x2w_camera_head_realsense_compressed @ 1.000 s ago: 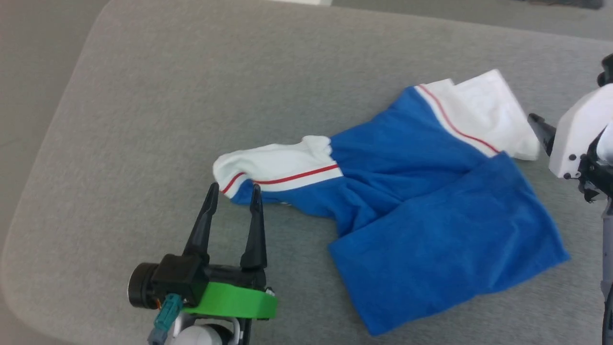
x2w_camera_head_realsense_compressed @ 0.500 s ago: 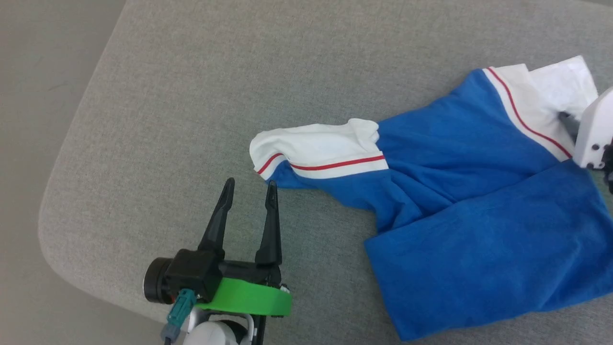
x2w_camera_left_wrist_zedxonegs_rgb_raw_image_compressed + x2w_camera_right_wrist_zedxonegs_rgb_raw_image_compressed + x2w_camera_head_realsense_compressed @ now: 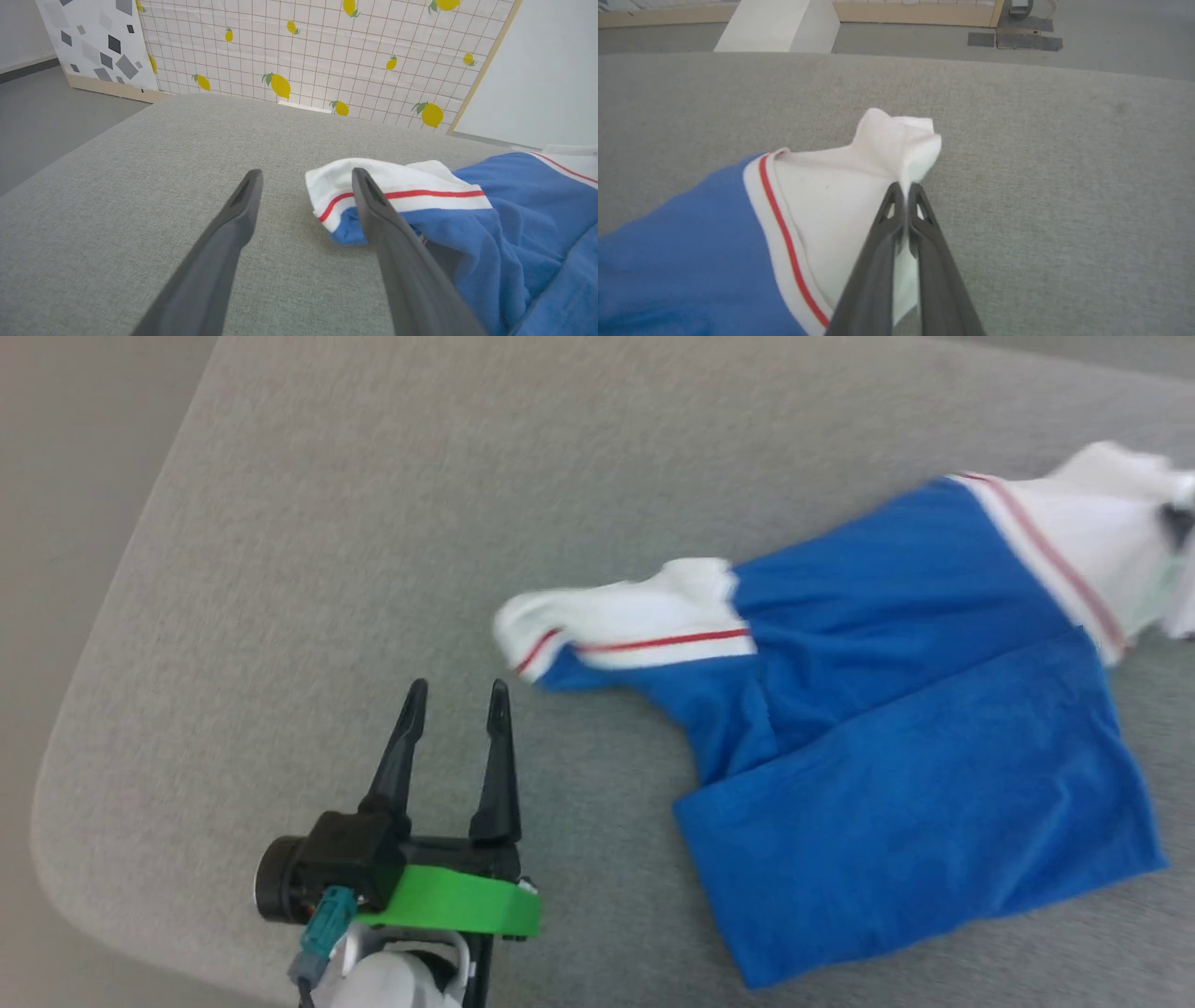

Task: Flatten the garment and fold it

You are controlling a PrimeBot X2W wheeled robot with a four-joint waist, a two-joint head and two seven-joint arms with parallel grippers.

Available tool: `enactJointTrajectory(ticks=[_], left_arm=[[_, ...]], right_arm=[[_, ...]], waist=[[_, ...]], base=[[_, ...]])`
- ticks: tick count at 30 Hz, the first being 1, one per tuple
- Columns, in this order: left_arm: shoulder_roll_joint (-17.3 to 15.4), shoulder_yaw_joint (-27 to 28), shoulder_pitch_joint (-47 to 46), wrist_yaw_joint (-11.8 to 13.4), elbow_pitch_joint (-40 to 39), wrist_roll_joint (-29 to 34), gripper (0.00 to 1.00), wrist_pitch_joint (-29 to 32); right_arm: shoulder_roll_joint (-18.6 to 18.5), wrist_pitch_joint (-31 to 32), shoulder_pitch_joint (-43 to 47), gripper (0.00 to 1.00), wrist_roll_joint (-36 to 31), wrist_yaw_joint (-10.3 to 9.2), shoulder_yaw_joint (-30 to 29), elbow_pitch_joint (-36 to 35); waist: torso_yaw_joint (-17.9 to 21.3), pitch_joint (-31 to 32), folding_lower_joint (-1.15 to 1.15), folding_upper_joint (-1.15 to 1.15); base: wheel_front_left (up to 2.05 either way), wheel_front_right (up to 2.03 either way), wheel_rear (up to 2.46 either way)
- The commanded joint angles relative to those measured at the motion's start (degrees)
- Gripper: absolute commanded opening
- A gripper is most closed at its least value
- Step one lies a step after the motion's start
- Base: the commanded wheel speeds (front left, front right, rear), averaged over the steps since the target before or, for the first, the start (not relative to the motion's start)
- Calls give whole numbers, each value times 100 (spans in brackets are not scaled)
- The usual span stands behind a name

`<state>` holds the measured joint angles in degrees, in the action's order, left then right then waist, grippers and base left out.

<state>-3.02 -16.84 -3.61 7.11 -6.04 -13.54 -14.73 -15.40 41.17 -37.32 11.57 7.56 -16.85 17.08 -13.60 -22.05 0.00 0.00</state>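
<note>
One rumpled blue shirt [image 3: 915, 784] of soft knit lies across the right half of the head view on a coarse grey cushion [image 3: 373, 523]. Your right gripper [image 3: 906, 187] has its slim dark jaws closed tight on the bunched white sleeve [image 3: 878, 154]. Your left gripper [image 3: 457, 691] stands wide open and empty, just beside the other red-striped sleeve [image 3: 635, 616].

The left gripper [image 3: 457, 686], two long dark tapered fingers on a black body with a green band [image 3: 457, 910] at the wrist, points forward with its jaws spread wide, gripping nothing. Over on the right, the right gripper [image 3: 906, 186] has its dark fingers pressed together, pinching a white sleeve fold of the royal-blue jersey garment [image 3: 682, 261].
</note>
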Motion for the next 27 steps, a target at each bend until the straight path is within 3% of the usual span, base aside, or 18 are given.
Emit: enactJointTrajectory(ticks=[1, 9, 10, 11, 12, 19, 27], left_arm=[[14, 68, 72, -37, 32, 21, 100, -27], [14, 243, 407, -178, 86, 55, 100, -27], [14, 251, 435, -197, 102, 56, 100, -27], [14, 253, 453, -213, 120, 57, 100, -27], [14, 247, 471, -236, 147, 64, 100, -27], [10, 345, 601, -306, 248, 120, 100, -27], [-15, 535, 814, -338, 169, 227, 100, -27]], right_arm=[[-136, -84, 157, 0, 46, -8, -168, -107], [-299, -196, 1581, 0, 92, -8, -1553, -470], [-230, -348, 1722, 25, 68, -8, -1694, -458], [-142, -506, 1795, 70, 43, -8, -1829, -421], [-47, -727, 1856, 100, 0, -8, -1942, -353], [490, -1907, 1902, 100, 78, -8, -1789, -219], [855, -2784, 2509, 100, 573, -8, -944, -1897]], waist=[[440, 488, 0, 0], [601, 801, 0, 0], [610, 812, 0, 0], [618, 825, 0, 0], [623, 841, 0, 0], [742, 1103, 0, 0], [914, 1380, 0, 0]], base=[[0, 0, 0], [0, 0, 0], [0, 0, 0], [0, 0, 0], [0, 0, 0], [0, 0, 0], [0, 0, 0]])
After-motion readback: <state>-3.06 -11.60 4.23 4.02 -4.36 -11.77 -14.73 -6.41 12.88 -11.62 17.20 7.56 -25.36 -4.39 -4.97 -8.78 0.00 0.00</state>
